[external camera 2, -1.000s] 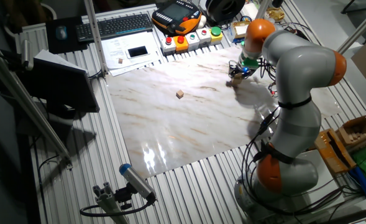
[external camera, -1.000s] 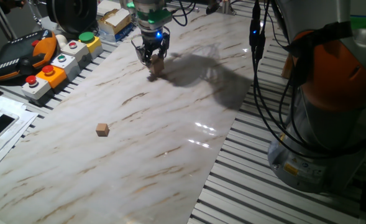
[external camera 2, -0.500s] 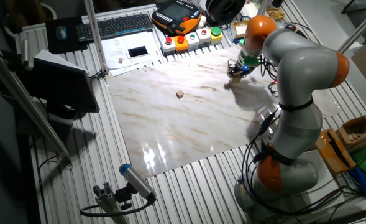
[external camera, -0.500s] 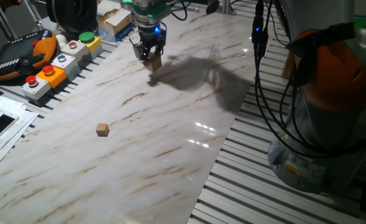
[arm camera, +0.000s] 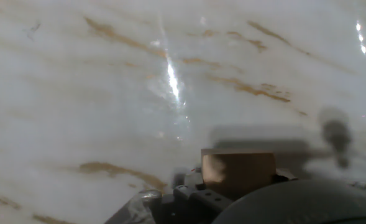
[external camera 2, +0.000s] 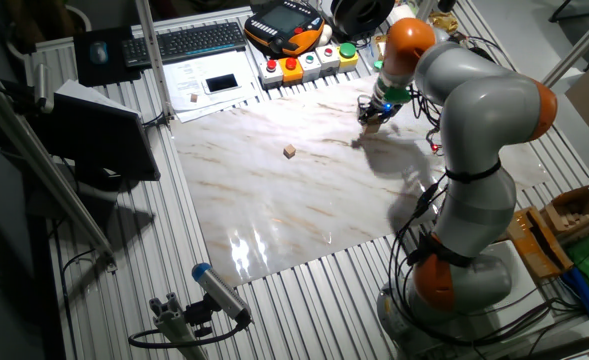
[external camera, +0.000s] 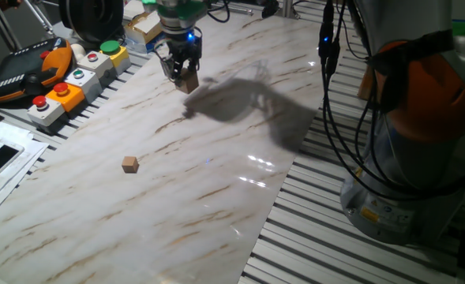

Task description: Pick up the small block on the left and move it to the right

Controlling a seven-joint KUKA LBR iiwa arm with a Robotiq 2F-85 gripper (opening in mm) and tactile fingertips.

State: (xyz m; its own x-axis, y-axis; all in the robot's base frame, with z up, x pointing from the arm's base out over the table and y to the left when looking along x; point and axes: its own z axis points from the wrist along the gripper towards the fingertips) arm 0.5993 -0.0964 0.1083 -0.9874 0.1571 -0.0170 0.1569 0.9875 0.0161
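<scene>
A robot arm reaches over a marble-patterned surface (external camera: 216, 181). Near the top centre of one fixed view, its gripper (external camera: 183, 76) hangs above the surface with its jaws clamped on the small block (external camera: 188, 82), a pale beige wooden cube held clear of the marble, its shadow lying just below and to the right. In the hand view the block (arm camera: 238, 171) sits at the lower centre of the frame, the veined marble blurred behind it. A tinier orange-tan cube (external camera: 130, 164) rests alone on the surface at the left centre, well apart from the gripper. Coloured push buttons (external camera: 74, 75) line the upper left edge.
</scene>
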